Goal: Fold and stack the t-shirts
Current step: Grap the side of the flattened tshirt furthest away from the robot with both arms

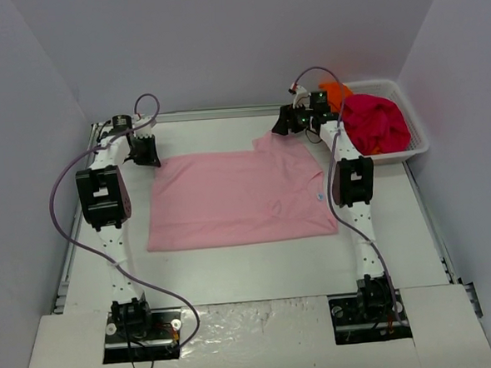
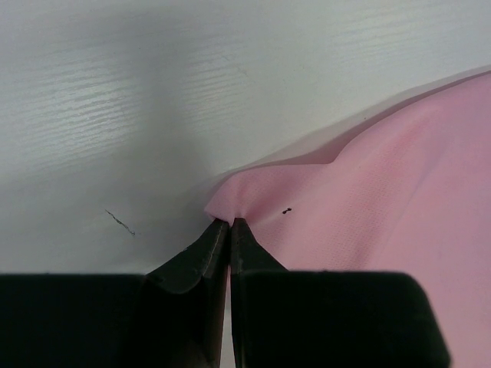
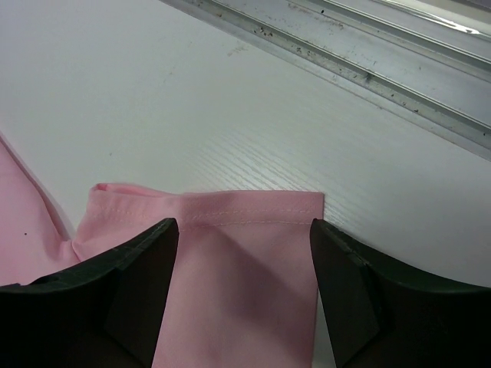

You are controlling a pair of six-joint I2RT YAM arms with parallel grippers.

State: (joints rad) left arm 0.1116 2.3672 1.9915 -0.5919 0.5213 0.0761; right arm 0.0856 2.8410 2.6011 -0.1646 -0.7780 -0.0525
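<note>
A light pink t-shirt (image 1: 238, 197) lies spread flat on the white table, its small white neck label (image 1: 320, 196) at the right edge. My left gripper (image 1: 146, 153) is at the shirt's far left corner, shut on a pinch of the pink cloth (image 2: 253, 203). My right gripper (image 1: 296, 122) is at the far right sleeve, jaws open, one finger on each side of the hemmed sleeve end (image 3: 245, 222). A magenta-red t-shirt (image 1: 375, 122) and an orange one (image 1: 334, 91) lie bunched in the basket.
A white mesh basket (image 1: 416, 144) stands at the far right of the table. A metal rail (image 3: 368, 69) runs along the table's far edge, just beyond the sleeve. Grey walls close in on the left, back and right.
</note>
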